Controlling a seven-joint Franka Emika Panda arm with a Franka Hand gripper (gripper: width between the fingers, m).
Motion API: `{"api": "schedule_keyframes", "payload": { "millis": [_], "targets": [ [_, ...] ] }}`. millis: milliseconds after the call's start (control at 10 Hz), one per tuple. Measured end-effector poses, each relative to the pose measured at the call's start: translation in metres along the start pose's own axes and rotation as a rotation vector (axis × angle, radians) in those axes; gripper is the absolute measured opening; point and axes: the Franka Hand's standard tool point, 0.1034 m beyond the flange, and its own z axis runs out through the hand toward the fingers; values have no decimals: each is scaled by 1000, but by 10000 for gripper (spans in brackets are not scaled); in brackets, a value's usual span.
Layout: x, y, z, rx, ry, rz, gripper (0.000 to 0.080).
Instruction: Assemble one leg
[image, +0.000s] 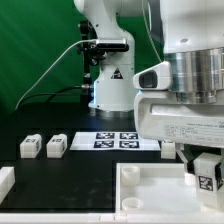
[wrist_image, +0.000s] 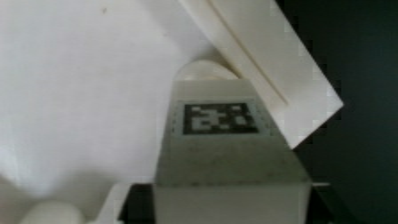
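Note:
My gripper (image: 207, 172) is shut on a leg (image: 208, 178), a small white block with a black-and-white tag. It holds the leg over the near right part of the large white tray-like part (image: 150, 190). In the wrist view the leg (wrist_image: 217, 140) fills the middle, tag facing the camera, clamped at its near end in the gripper (wrist_image: 219, 200). Its far end points at a round socket in the tray's inner floor (wrist_image: 89, 90), close to the raised rim (wrist_image: 267, 60). Whether it touches the floor is hidden. Two more legs (image: 30, 146) (image: 57, 145) lie side by side on the black table at the exterior view's left.
The marker board (image: 118, 139) lies flat on the table behind the tray, in front of the arm's base (image: 110, 90). Another white part (image: 5, 182) shows at the exterior view's lower left edge. A cable runs along the back left.

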Motion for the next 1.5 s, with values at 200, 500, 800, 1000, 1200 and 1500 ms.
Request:
{"api": "schedule_keyframes", "payload": {
  "millis": [200, 500, 800, 1000, 1200, 1500],
  "targets": [
    [-2, 2, 1, 2, -10, 382, 294],
    [-7, 2, 2, -12, -5, 681, 297],
    [-8, 2, 3, -13, -6, 581, 622],
    [-17, 0, 4, -39, -16, 195, 641],
    [-14, 2, 4, -38, -19, -77, 649],
    [-5, -8, -5, -98, 36, -813, 649]
  ]
}}
